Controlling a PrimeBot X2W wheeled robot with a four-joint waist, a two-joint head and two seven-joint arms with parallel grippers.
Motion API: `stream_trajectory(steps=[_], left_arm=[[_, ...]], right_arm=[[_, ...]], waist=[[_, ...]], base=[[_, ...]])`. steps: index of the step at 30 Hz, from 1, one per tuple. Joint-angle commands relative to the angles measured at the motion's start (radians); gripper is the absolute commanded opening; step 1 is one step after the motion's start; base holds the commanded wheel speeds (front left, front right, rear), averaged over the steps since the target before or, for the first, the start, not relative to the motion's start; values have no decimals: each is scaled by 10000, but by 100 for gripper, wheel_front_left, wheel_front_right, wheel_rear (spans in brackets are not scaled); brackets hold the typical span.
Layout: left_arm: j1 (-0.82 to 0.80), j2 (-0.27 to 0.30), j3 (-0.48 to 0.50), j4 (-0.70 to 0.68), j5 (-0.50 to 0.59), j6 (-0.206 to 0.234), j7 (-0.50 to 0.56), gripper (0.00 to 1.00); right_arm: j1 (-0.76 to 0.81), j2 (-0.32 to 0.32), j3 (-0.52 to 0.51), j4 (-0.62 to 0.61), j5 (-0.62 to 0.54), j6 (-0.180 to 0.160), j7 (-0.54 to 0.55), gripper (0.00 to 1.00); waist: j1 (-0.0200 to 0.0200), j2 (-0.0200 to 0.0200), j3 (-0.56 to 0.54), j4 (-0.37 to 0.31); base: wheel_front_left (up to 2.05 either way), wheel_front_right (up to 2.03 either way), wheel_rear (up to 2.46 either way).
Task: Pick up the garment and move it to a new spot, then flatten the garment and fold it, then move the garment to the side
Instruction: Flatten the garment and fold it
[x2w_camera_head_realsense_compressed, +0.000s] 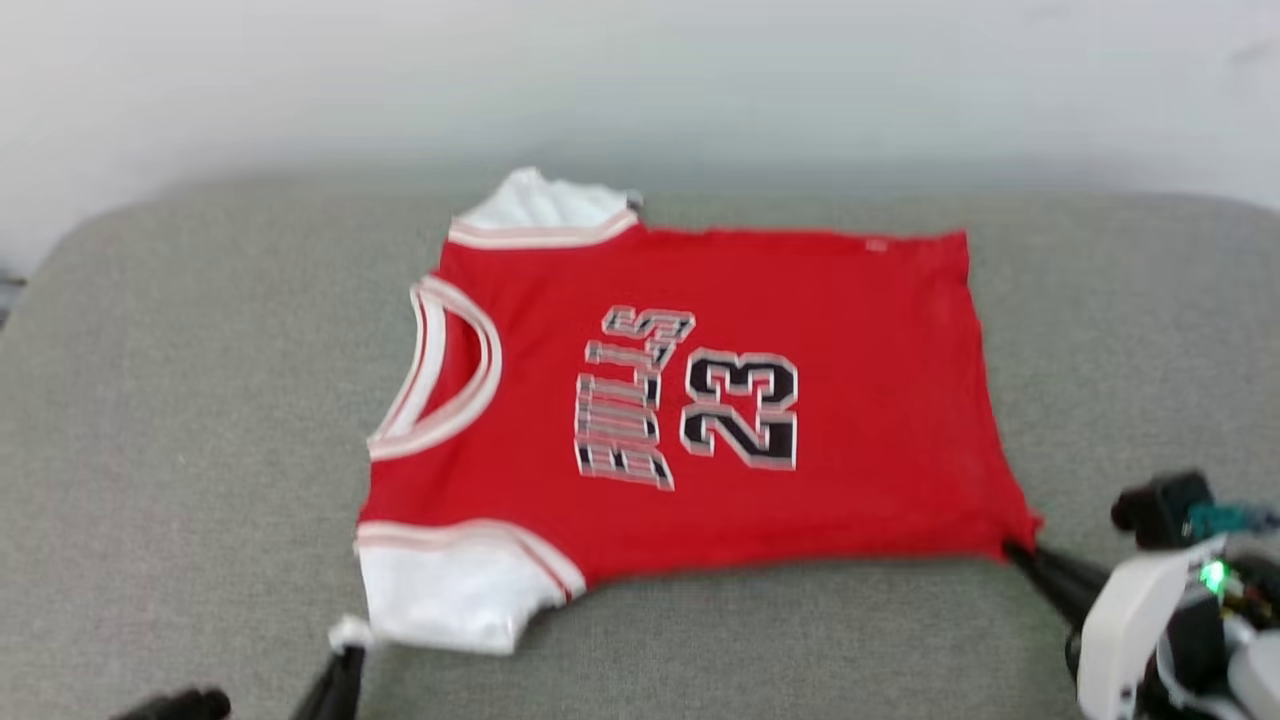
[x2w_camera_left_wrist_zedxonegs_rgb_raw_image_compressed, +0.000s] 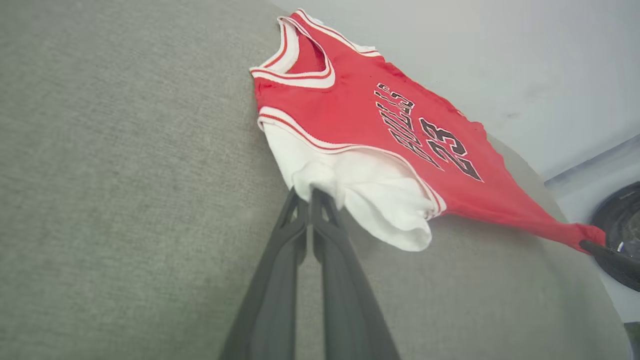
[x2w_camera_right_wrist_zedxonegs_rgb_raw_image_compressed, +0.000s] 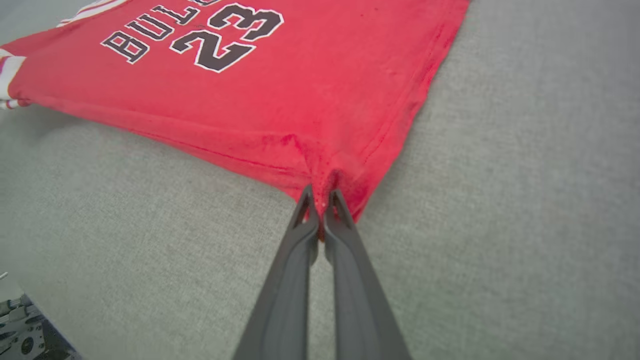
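The left pincer (x2w_camera_left_wrist_zedxonegs_rgb_raw_image_compressed: 311, 192) is closed tight, its tips nipping the loose edge of the white near sleeve (x2w_camera_left_wrist_zedxonegs_rgb_raw_image_compressed: 350, 185). The right pincer (x2w_camera_right_wrist_zedxonegs_rgb_raw_image_compressed: 320, 196) is likewise pinched fully together, gripping the hem corner (x2w_camera_right_wrist_zedxonegs_rgb_raw_image_compressed: 350, 187), where the red cloth bunches into small creases right at its tips.

Between the two pincers the nearest side of the garment (x2w_camera_head_realsense_compressed: 850, 380) runs as a taut line. Just beyond the tips this edge looks slightly raised off the grey padded surface (x2w_camera_head_realsense_compressed: 150, 420), with shadow under it. Further out from both pincers the body lies spread face up and mostly smooth, the lettering (x2w_camera_head_realsense_compressed: 690, 400) about midway, and the collar (x2w_camera_head_realsense_compressed: 440, 380) beyond and slightly inward of the left pincer. Farthest from the left pincer, the far sleeve (x2w_camera_head_realsense_compressed: 540, 210) is crumpled against the back edge, near the pale wall (x2w_camera_head_realsense_compressed: 640, 70).

Judged from this, the flattening step is in hand: both pincers draw the garment out flat. The next move probably calls for lowering the near edge onto the surface without slackening it unevenly, letting go, then smoothing the far sleeve before any fold.
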Motion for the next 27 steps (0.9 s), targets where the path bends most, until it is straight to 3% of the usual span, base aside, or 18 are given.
stream_trajectory(steps=[1, 18, 27], left_arm=[[363, -39, -60, -34, -154, -62, 73, 0], [2159, -15, -777, 33, -1219, -443, 1153, 0], [1978, 52, -789, 259, -920, -366, 958, 0]], right_arm=[[427, 34, -27, -36, 44, -15, 72, 0], [3685, -91, -1211, -275, 49, -15, 92, 0], [4195, 200, -1778, -639, -107, -15, 154, 0]], waist=[[3, -1, -444, -39], [3, -1, -1326, 575], [3, -1, -1348, 573]], base=[[0, 0, 0], [0, 0, 0], [0, 0, 0]])
